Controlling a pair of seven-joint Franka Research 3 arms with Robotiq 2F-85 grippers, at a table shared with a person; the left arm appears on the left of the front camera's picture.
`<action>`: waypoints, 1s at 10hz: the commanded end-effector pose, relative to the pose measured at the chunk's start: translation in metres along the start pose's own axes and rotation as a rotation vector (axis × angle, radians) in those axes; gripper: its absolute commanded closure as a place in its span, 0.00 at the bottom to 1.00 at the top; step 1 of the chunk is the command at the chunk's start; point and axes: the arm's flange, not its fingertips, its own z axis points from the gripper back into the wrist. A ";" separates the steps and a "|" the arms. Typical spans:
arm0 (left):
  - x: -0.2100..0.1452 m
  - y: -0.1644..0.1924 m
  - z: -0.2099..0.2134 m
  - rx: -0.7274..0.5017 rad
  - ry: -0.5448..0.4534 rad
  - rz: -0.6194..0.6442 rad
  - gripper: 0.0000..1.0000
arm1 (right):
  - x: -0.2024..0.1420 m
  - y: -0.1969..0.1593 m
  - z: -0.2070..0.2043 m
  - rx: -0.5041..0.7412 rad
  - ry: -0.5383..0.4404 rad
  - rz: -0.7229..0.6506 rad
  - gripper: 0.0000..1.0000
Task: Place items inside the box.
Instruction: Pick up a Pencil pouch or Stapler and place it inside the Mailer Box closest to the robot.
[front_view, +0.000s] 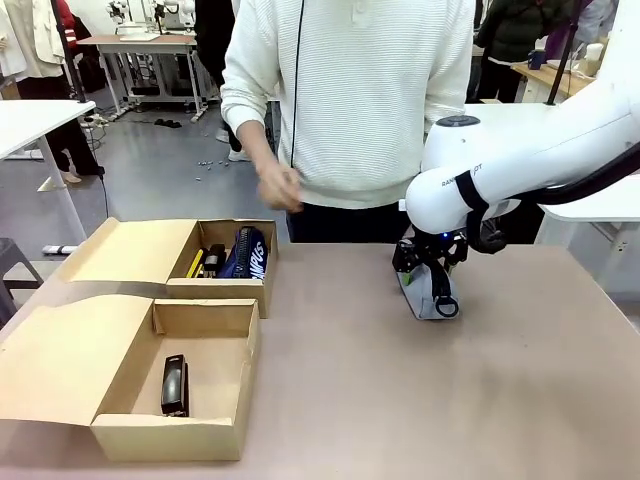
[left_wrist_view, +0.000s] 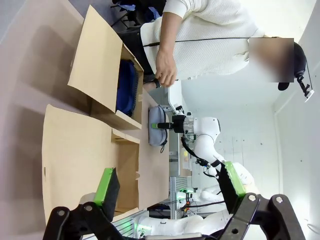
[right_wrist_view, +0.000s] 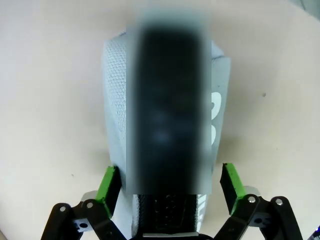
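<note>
Right gripper (front_view: 432, 278) is sitting low over the grey pouch (front_view: 418, 304), which is lying on the table (front_view: 400, 400), right of centre, towards the far side. Its jaws are standing wide apart, with one green pad on each side of the pouch. In the right wrist view the pads (right_wrist_view: 109, 182) are flanking it, but I can't tell if they're touching the fabric. A dark blurred band is covering the pouch's middle there, so nothing is readable. In the front view a green pad is showing below the wrist.

Left gripper (left_wrist_view: 168, 184) is hanging wide open with nothing between the pads, looking across both boxes (its arm is cut off at the frame edge).

The navy pouch (front_view: 245, 255) is standing in the far box (front_view: 215, 292) on the left, partly hidden by the box wall. Something yellow and black is sitting just left of it, too small to make out. The stapler (front_view: 175, 385) is lying in the near box (front_view: 170, 437), apart from the walls.

The person's hand (front_view: 280, 188) is hovering loosely closed above the far edge, motion-blurred, and I can't tell if it's holding anything.
</note>
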 end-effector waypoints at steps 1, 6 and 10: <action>0.000 0.000 0.000 -0.027 -0.010 -0.014 0.00 | 0.004 0.004 -0.005 -0.004 0.034 -0.033 0.00; 0.000 0.000 0.000 -0.027 -0.010 -0.014 0.00 | -0.001 0.001 0.001 0.055 0.053 -0.023 1.00; 0.000 0.000 0.000 -0.027 -0.010 -0.014 0.00 | -0.007 -0.001 0.003 0.110 0.069 -0.026 1.00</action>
